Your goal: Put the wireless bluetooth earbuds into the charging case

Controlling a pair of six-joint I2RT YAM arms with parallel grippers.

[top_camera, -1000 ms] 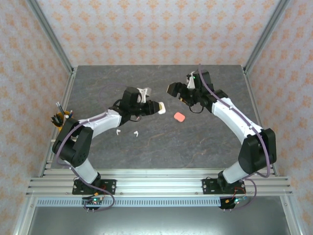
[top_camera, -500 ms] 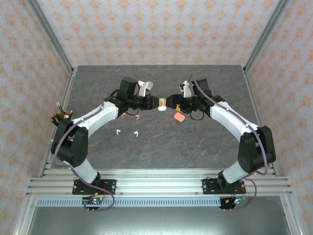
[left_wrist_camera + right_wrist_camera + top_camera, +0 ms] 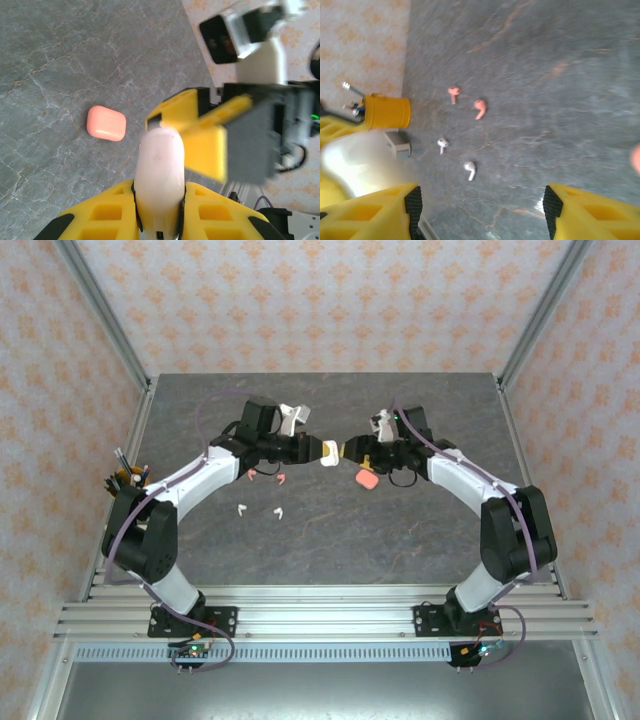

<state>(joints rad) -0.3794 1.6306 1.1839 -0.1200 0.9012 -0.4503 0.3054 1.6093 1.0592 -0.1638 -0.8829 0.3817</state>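
The white case (image 3: 159, 165) is clamped by the left gripper (image 3: 316, 451); the right gripper (image 3: 480, 215) is held with jaws well apart just beside the case's free end, nothing gripped; the pink case (image 3: 366, 480) lies on the table (image 3: 420, 540) near both; pink earbuds (image 3: 480, 107) and white earbuds (image 3: 469, 170) are scattered loose between the cases and the cup (image 3: 386, 111).

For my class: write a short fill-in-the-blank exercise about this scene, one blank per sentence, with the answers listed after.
1. The left tool grips the white case; the right tool stands ___.
2. The pink case lies on the table with its lid ___.
3. ___ earbuds lie loose on the table.
4. Two earbuds are white and two are ___.
Answers: open; closed; four; pink.
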